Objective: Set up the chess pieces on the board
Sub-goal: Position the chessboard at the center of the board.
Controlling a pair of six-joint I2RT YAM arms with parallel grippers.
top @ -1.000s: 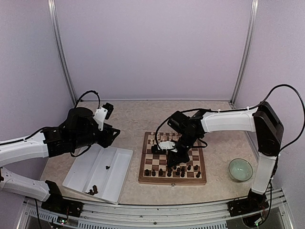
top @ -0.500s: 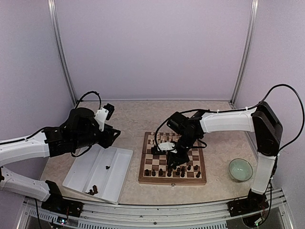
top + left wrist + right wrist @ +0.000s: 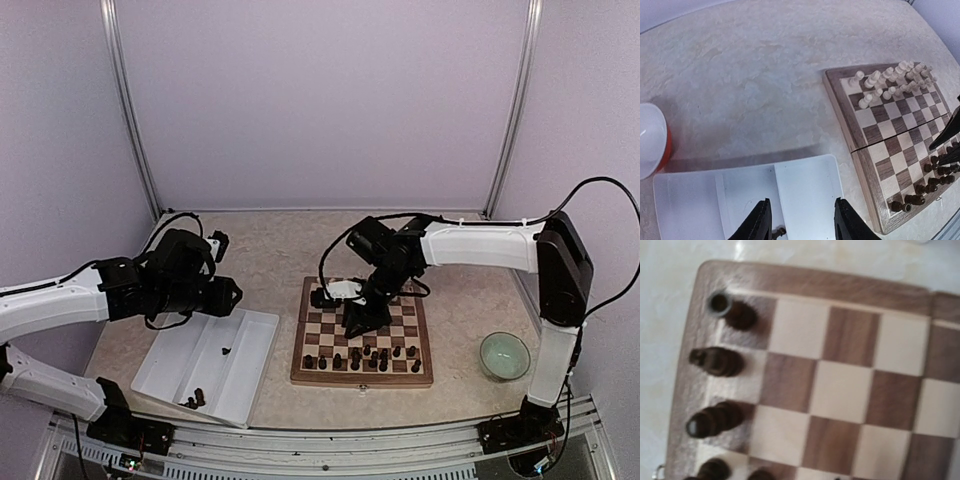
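The square wooden chessboard (image 3: pixel 875 117), with dark brown and cream squares and a brown frame, lies on the beige marbled table top (image 3: pixel 270 250) in front of the right arm. Most of the tiny dark brown-black chess pieces (image 3: pixel 358 357) stand close together on its two near rows. In the blurred right wrist view four of them stand in one line on the edge squares. The small cream-white chess figures (image 3: pixel 890 80) fill the two far rows.

Left of the board, apart from it, lies the white divided plastic tray (image 3: pixel 165 365). One single dark piece (image 3: pixel 226 350) lies near its middle and a small group of dark pieces (image 3: pixel 193 400) at its near end.

The left gripper (image 3: pixel 802 202) hovers above the far end of this tray. Its two black fingers (image 3: pixel 760 222) stand clearly apart, moderately wide, and they hold nothing; only the tray floor and a dark piece lying on it show in the gap.

The right gripper (image 3: pixel 360 318) hangs over the middle of the board, just behind the dark pieces. Its fingers do not show in the right wrist view, and from above they are only one dark mass, so I cannot tell how wide the jaws are or whether they hold something.

A pale green round bowl (image 3: pixel 504 355) stands on the table right of the board, apart from it. At the left border of the left wrist view there is a round white thing with an orange-red edge (image 3: pixel 650 137), cut off; what it is I cannot tell
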